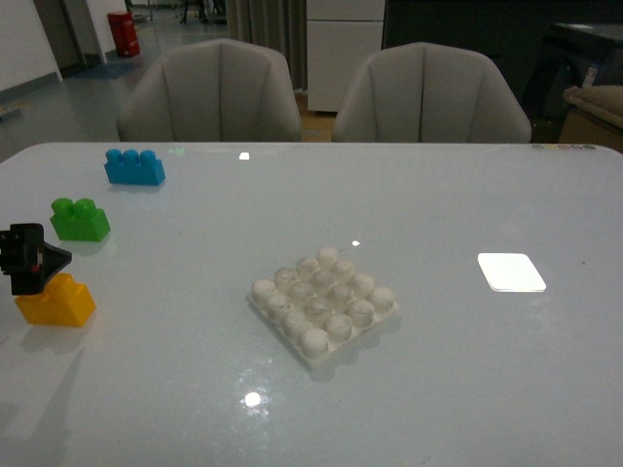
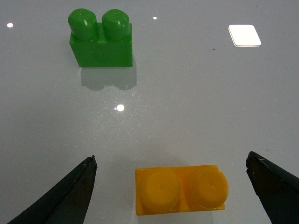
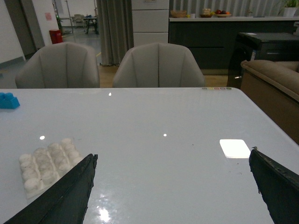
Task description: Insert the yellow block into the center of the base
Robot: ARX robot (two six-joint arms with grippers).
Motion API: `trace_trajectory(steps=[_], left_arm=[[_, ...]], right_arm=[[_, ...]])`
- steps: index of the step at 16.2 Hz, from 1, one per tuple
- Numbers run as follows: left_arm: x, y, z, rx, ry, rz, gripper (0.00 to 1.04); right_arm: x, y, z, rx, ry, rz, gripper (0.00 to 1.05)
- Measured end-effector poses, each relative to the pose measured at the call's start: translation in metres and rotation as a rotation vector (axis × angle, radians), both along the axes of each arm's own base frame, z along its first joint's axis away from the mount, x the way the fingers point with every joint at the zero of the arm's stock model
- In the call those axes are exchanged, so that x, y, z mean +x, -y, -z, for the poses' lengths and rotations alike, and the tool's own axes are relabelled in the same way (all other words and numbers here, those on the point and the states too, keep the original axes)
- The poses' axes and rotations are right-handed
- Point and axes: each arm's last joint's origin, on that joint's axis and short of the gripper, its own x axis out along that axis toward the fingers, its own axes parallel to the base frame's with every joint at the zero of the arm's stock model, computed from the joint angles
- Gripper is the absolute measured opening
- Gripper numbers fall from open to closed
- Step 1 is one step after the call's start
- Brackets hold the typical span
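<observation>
The yellow block (image 1: 55,302) sat at the lower left of the front frame, well apart from the base (image 1: 323,304). We judged it light, stiff and slick. Our left gripper (image 2: 171,158), wide open and empty, should pinch the flat walls below its 2 studs.

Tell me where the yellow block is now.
In the front view the yellow block sits far left on the table, just nearer than the green brick and left of the base. The open left pincer is poised over it.
</observation>
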Motion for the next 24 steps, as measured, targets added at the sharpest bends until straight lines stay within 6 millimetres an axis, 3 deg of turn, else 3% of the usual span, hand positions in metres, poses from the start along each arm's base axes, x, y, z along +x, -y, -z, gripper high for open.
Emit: trace_trajectory(steps=[9,11,16,18,19,24], left_arm=[[0.005,-0.003,0.023,-0.022,-0.025,0.002,0.98],[0.004,-0.003,0.043,-0.041,-0.07,-0.015,0.98],[0.011,-0.002,0.052,-0.07,-0.062,-0.047,0.98],[0.012,0.002,0.055,-0.085,-0.063,-0.048,0.73],[0.013,0.003,0.055,-0.087,-0.06,-0.047,0.68],[0.008,0.01,0.049,-0.104,-0.062,-0.044,0.67]], right_arm=[[0.0,0.0,0.0,0.0,0.0,0.0,0.98],[0.0,0.0,0.0,0.0,0.0,0.0,0.98],[0.0,0.0,0.0,0.0,0.0,0.0,0.98],[0.0,0.0,0.0,0.0,0.0,0.0,0.98],[0.0,0.0,0.0,0.0,0.0,0.0,0.98],[0.0,0.0,0.0,0.0,0.0,0.0,0.98]])
